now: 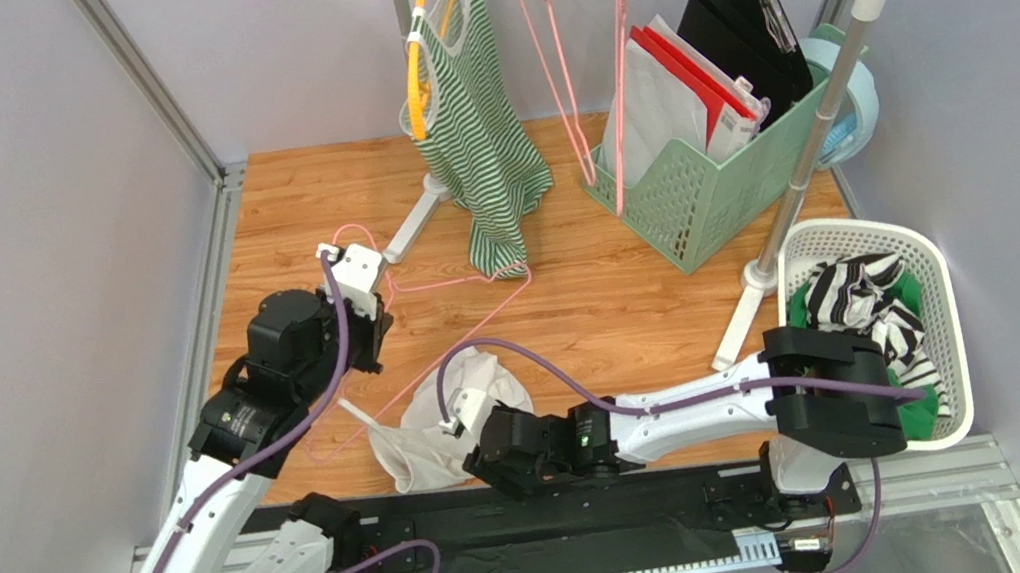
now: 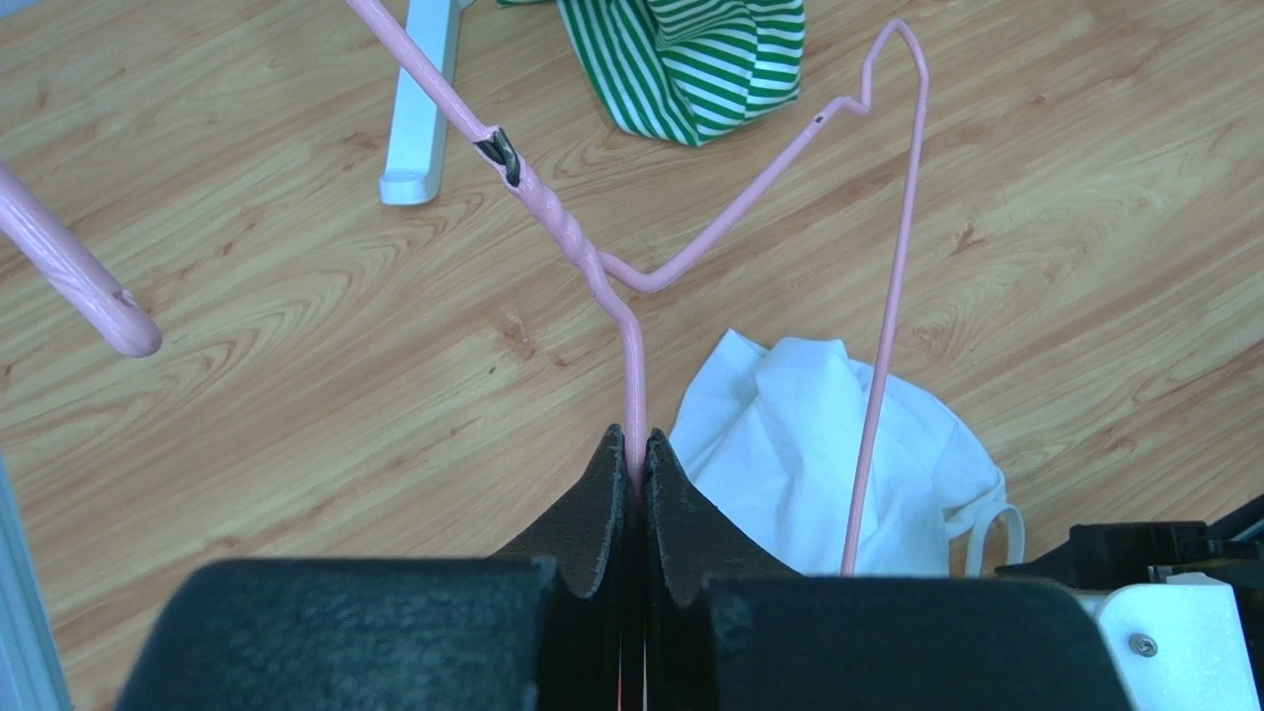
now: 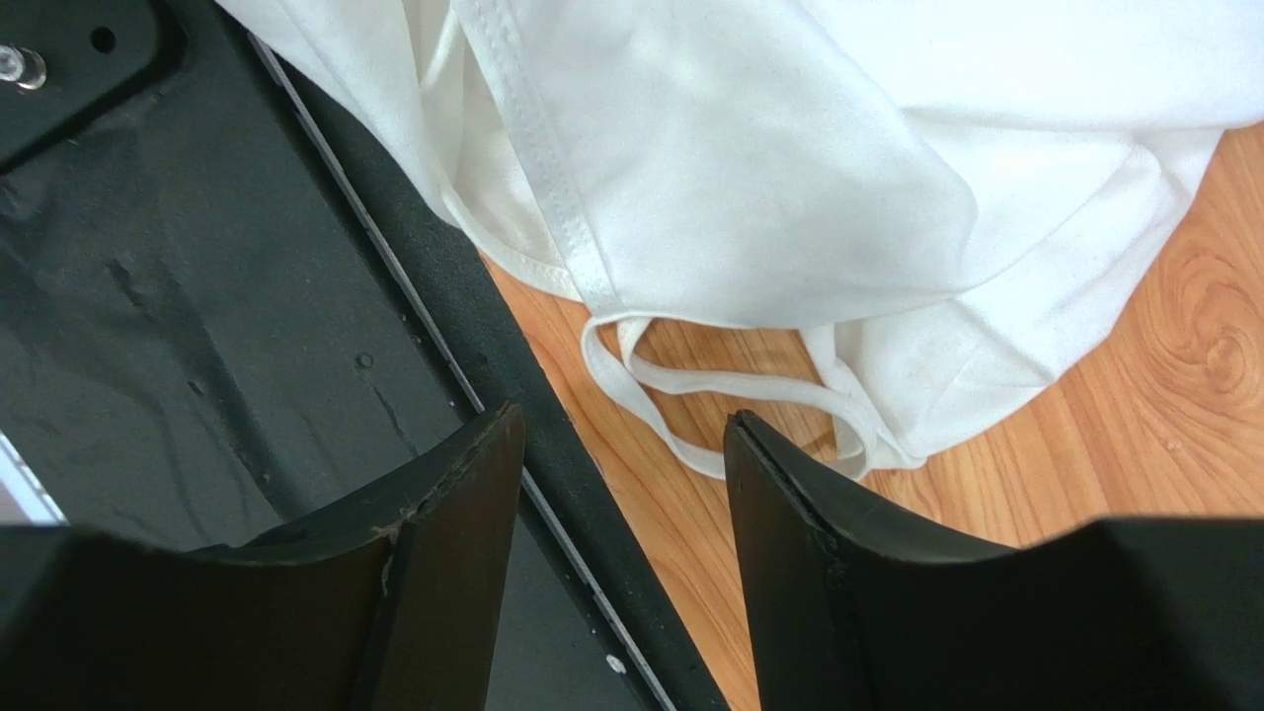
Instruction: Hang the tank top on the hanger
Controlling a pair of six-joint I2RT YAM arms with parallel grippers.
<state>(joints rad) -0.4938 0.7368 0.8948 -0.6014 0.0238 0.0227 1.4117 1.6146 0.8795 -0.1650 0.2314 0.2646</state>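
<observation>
Left wrist view: left gripper (image 2: 635, 445), jaws pressed together on the hanger (image 2: 634, 371), a thin pink wire gripped just below its twisted neck. The triangle's wires ran up and toward the right of the frame, one long side crossing over the tank top (image 2: 787, 445).

Tank top: plain white, thin soft fabric, crumpled in a heap on the wooden table (image 2: 297, 341), lower right of centre, a narrow strap loop showing at its right edge.

Green-and-white striped top (image 2: 683, 59) at top centre, beside a white rack foot (image 2: 416, 119).

Right wrist view: right gripper (image 3: 623, 422), jaws part open, nothing between them, hovering just short of the garment's two narrow strap loops. These lay on the wood beside a black mat (image 3: 223, 296). A stitched hem showed at upper centre; soft white folds filled the top of the frame.
</observation>
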